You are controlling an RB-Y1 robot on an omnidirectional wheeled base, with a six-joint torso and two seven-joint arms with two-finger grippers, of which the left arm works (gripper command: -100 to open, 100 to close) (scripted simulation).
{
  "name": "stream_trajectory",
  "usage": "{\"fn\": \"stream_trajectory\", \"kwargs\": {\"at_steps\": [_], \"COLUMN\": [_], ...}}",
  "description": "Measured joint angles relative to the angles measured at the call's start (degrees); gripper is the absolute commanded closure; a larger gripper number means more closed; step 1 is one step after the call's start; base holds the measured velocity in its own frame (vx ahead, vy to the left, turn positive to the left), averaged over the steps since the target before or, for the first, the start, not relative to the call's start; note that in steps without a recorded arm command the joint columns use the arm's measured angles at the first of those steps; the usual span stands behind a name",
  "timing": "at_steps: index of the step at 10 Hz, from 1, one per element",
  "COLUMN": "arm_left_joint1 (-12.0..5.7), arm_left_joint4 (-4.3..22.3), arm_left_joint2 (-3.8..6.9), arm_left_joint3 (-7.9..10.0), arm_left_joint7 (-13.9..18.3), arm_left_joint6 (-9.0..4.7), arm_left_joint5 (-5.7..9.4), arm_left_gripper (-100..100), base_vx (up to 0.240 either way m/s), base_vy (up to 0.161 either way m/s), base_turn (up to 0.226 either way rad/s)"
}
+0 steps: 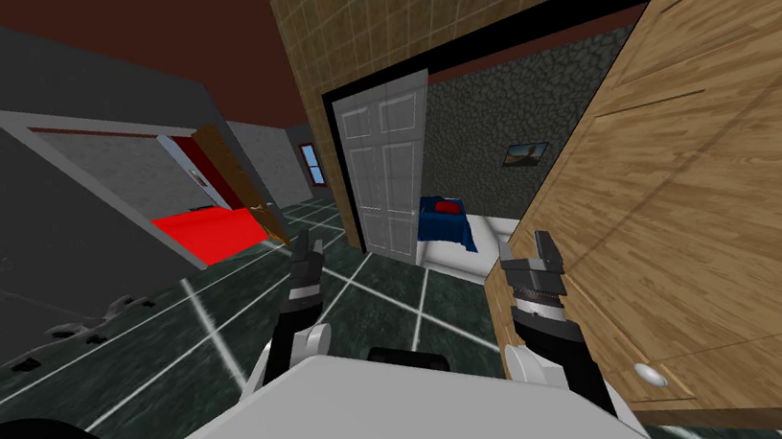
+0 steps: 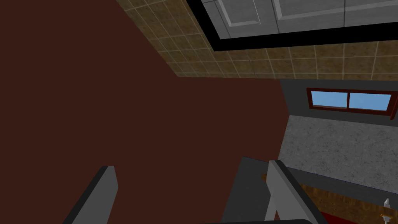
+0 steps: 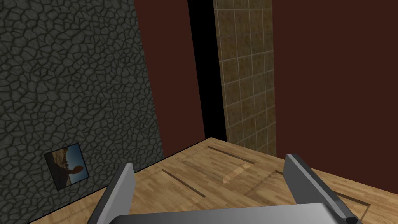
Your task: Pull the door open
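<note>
The wooden door (image 1: 742, 179) stands open at an angle on my right side, and its round knob (image 1: 650, 375) is apart from both hands. The right gripper (image 1: 529, 251) is just beside the door's edge, fingers spread, holding nothing. The left gripper (image 1: 306, 240) is also spread and empty.
</note>
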Motion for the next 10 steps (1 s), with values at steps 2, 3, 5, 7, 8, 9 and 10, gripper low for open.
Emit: {"fn": "stream_trajectory", "kwargs": {"at_steps": [2,3,5,7,8,9,10], "arm_left_joint1": [-0.42,-0.85,-1.49,-2.15,-2.55,-2.5,-2.68], "arm_left_joint4": [1.95,2.85,5.05,6.97,7.98,9.02,10.02], "arm_left_joint2": [0.92,1.36,2.13,2.75,3.02,3.36,3.78], "arm_left_joint3": [-0.24,-0.13,-0.3,-0.35,-0.39,-0.5,-0.49], "arm_left_joint7": [0.44,0.7,1.16,1.55,1.72,1.98,2.31], "arm_left_joint6": [-0.44,-0.49,-0.92,-1.36,-1.52,-2.02,-2.38], "arm_left_joint5": [0.13,0.26,0.4,0.53,0.59,0.68,0.83], "arm_left_gripper": [-100,-100,-100,-100,-100,-100,-100], "base_vx": [0.138,0.121,0.105,0.103,0.089,0.086,0.094], "base_vy": [-0.036,-0.035,-0.028,-0.024,-0.02,-0.029,-0.028], "base_turn": [-0.061,-0.064,-0.048,-0.048,-0.061,-0.055,-0.05]}}
